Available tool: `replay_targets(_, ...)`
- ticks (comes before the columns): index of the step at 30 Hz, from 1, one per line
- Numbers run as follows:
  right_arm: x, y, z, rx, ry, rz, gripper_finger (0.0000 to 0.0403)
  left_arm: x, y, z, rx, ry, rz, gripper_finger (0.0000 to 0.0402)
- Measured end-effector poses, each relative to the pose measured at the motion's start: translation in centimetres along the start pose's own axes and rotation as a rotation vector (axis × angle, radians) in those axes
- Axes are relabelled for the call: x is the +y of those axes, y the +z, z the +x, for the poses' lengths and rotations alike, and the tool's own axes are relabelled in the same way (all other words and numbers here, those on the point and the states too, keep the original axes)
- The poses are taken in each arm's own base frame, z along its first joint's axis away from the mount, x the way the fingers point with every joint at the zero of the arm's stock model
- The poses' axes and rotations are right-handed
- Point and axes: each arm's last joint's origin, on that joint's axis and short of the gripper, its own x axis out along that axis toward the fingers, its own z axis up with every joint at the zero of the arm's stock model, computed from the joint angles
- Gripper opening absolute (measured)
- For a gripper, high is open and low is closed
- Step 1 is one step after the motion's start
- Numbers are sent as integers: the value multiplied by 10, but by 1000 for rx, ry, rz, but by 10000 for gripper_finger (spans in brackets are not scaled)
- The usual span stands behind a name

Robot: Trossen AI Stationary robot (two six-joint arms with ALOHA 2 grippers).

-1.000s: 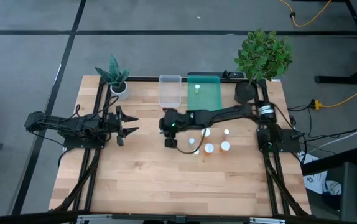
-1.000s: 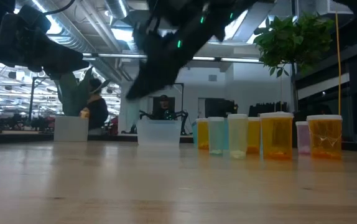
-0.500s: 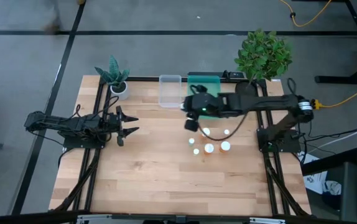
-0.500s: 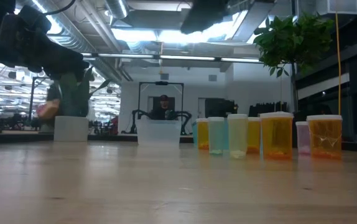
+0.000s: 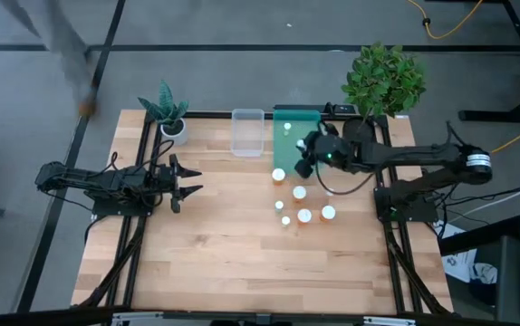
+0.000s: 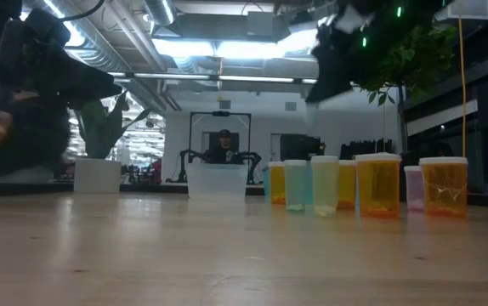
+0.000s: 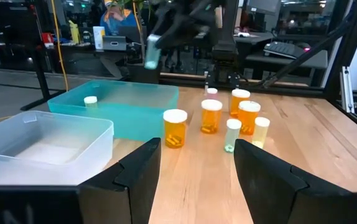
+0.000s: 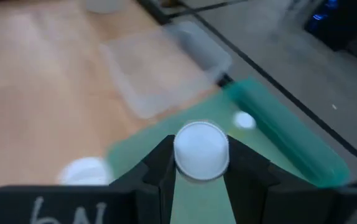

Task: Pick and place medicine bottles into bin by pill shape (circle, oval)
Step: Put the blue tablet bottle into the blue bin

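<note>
Swung rightward from the table's middle, the right hand (image 5: 306,156) now hangs over the teal bin (image 5: 289,150), its fingers clamped on a small white-capped medicine bottle (image 8: 201,150). One bottle (image 7: 90,99) lies inside that bin; seven others (image 5: 304,215) stand nearby on the table (image 5: 215,244). Beside the plant pot (image 5: 175,132), the left hand (image 5: 183,181) waits with fingers apart.

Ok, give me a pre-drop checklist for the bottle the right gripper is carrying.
1. Right gripper shut on bottle: ok.
2. Gripper over the teal bin: ok, at its near edge.
3. Bin has room: ok, one bottle inside.
4. Clear bin out of the way: ok.
5. Left gripper clear of the bins: ok, parked at the left.
6. Pill shape in the bottle: cannot tell.
</note>
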Motion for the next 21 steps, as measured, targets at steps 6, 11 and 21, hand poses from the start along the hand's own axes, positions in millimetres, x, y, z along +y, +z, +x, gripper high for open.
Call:
replay_targets(6, -40, -17, 37, 61, -66, 141, 112, 0, 0, 0, 0, 0, 2, 195)
replay_targets(11, -59, -17, 62, 83, -76, 175, 111, 0, 0, 0, 0, 0, 3, 195)
replay_targets(21, -66, -23, 122, 168, -111, 140, 111, 0, 0, 0, 0, 0, 3, 195)
